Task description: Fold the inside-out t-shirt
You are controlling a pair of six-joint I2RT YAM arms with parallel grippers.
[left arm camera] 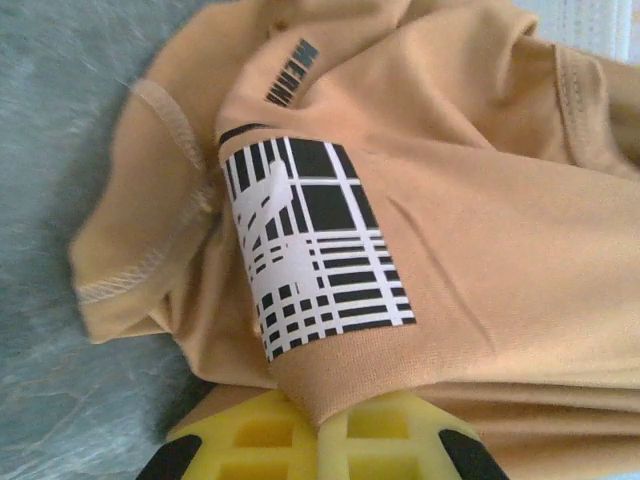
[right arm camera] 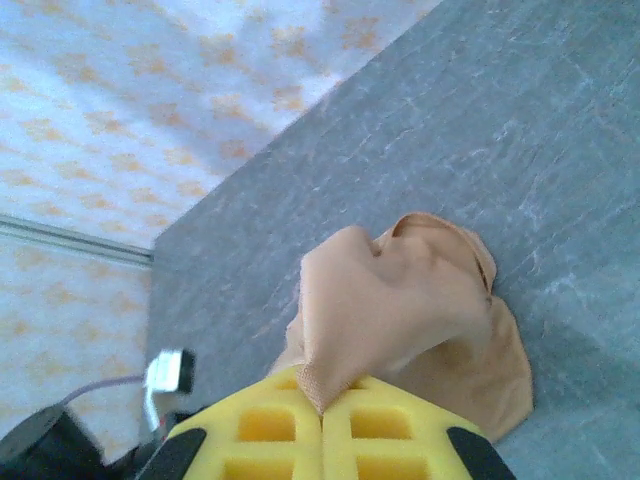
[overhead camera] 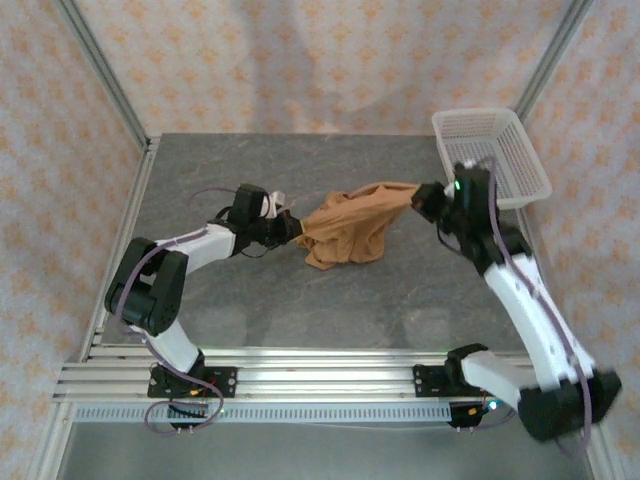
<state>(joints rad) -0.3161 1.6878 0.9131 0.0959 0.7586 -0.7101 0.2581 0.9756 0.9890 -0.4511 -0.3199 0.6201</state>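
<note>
The inside-out t-shirt [overhead camera: 345,228] is an orange-tan bundle stretched between both arms over the middle of the grey table [overhead camera: 300,300]. My left gripper [overhead camera: 292,226] pinches its left end; up close its yellow jaws [left arm camera: 322,428] are shut on a fold of the t-shirt [left arm camera: 470,250] just below a black-and-white printed patch [left arm camera: 315,240]. My right gripper [overhead camera: 425,196] holds the right end, lifted above the table. In the right wrist view the yellow jaws [right arm camera: 322,412] are closed on a corner of the t-shirt [right arm camera: 400,300], which hangs down from them.
A white plastic basket [overhead camera: 490,155] sits at the back right corner, just behind the right arm. Metal frame posts and patterned walls enclose the table. The aluminium rail [overhead camera: 300,375] with both arm bases runs along the near edge.
</note>
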